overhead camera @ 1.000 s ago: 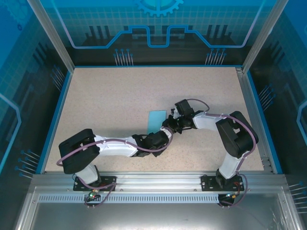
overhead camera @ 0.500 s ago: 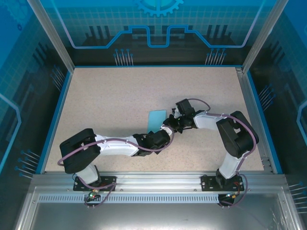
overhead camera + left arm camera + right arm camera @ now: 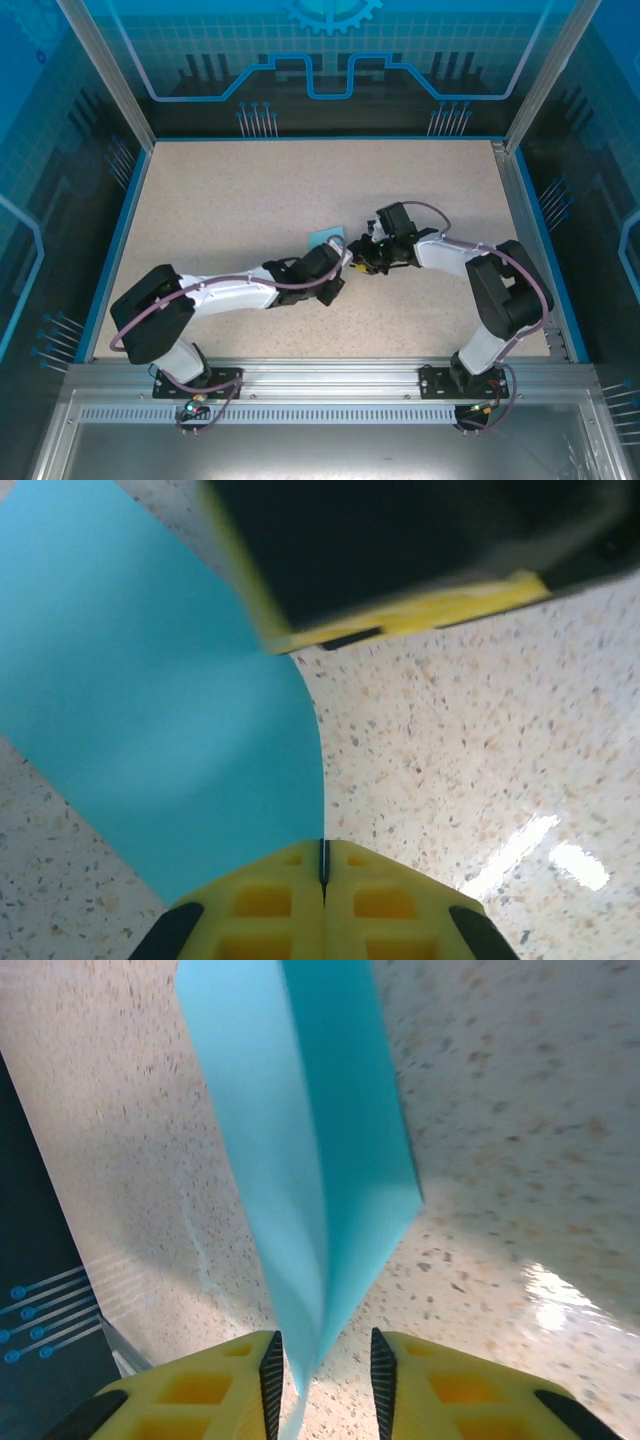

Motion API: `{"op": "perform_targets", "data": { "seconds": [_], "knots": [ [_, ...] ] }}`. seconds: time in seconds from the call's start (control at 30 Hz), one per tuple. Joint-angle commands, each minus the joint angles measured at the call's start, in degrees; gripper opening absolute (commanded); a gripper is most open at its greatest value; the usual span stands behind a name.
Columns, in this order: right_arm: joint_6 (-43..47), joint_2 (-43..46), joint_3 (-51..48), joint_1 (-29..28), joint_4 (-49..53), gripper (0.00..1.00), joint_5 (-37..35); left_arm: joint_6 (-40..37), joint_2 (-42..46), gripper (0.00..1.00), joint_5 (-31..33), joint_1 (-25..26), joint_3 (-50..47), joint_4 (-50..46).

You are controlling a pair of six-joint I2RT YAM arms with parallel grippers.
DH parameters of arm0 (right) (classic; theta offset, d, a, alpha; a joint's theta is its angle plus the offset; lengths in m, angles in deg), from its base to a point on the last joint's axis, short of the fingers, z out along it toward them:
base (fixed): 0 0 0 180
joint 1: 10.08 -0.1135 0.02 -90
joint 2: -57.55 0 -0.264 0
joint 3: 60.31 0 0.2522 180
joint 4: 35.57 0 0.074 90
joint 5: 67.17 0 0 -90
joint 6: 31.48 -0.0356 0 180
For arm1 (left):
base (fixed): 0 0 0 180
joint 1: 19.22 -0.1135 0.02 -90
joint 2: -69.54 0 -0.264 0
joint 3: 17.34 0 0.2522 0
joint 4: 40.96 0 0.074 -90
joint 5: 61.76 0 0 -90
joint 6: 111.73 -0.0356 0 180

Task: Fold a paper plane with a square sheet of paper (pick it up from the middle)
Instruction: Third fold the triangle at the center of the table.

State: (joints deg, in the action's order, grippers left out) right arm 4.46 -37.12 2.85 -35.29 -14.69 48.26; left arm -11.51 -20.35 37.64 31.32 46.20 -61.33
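The square sheet of paper (image 3: pixel 327 238) is cyan, folded along a crease, and held up off the speckled table near its middle. My left gripper (image 3: pixel 341 266) is shut, and the sheet's (image 3: pixel 150 700) right edge runs into the seam of its jaws (image 3: pixel 323 855). My right gripper (image 3: pixel 358 262) faces it from the right. Its yellow fingers (image 3: pixel 240 1380) stand apart with the folded sheet's (image 3: pixel 310 1140) lower tip hanging between them, closer to the left finger. In the left wrist view the right gripper's body (image 3: pixel 400 610) sits just above the sheet. The paper plane is not made yet.
The speckled table (image 3: pixel 220 200) has a blue raised rim (image 3: pixel 118 220) and aluminium frame posts at its corners. Both arms meet at the table's centre, their bases at the near edge.
My left gripper has shut on the sheet and reached farther toward it. The right jaws have opened a little. The sheet has bent upward, so less of it shows from above.
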Motion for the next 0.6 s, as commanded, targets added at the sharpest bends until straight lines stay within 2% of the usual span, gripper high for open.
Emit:
{"op": "perform_targets", "data": {
  "seconds": [0.0, 0.13, 0.27, 0.57],
  "knots": [
    [2.33, 3.17, -1.15, 2.06, 4.28, 0.34, -2.76, 3.21, 1.59, 0.0, -12.51, -3.52, 1.05, 0.34],
    [3.92, 4.39, -0.92, 2.54, 6.09, 0.35, -3.85, 4.25, -0.39, 0.0, -21.52, -7.41, 0.8, 0.97],
    [4.65, 4.43, -0.47, 2.54, 4.82, 0.35, -2.45, 5.66, -1.26, 0.0, -25.2, -9.52, 0.4, 1.75],
    [6.18, 0.43, 4.48, 1.28, 2.24, 0.19, 0.06, 5.97, -2.53, 0.0, -32.97, -14.36, -0.56, 2.08]
  ]
}}
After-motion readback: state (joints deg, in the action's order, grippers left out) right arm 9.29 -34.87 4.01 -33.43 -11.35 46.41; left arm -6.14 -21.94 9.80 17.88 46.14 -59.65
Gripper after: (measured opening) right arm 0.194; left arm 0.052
